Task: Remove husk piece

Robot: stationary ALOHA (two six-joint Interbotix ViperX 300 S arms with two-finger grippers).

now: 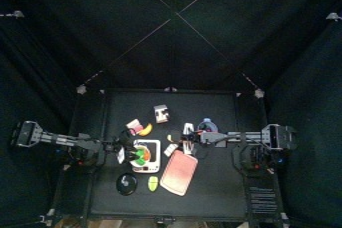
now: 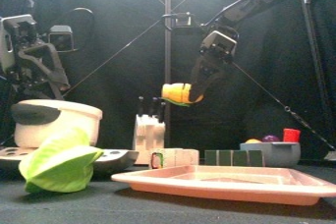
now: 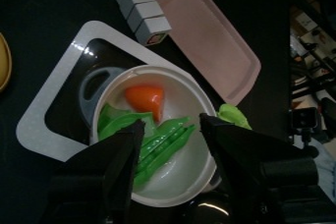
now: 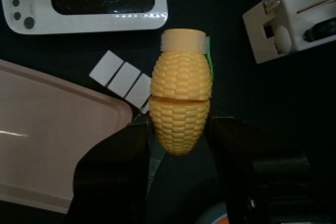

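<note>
Top view: the left arm (image 1: 54, 140) comes in at 9 o'clock and the right arm (image 1: 254, 137) at 3 o'clock, meeting over a white pot (image 1: 144, 154) and a pink board (image 1: 181, 172), which lies at about 4 o'clock of the pot. Front view: the right gripper (image 2: 187, 92) hangs in mid-air clamped on a corn cob (image 2: 176, 91). A thin green sliver along the cob's underside looks like the husk piece (image 2: 195, 97), though it is too small to be sure. Left wrist view: the left gripper (image 3: 168, 147) hovers over the pot with its jaws moderately wide and nothing gripped; green leaves (image 3: 125, 122) and an orange bit (image 3: 145, 96) lie inside. Right wrist view: the cob stands yellow between the jaws, a thin green husk strip showing along its right edge. The step in hand seems to be presenting the cob; next, the left gripper would need to reach across and pinch the sliver alone. No writing is legible anywhere.
</note>
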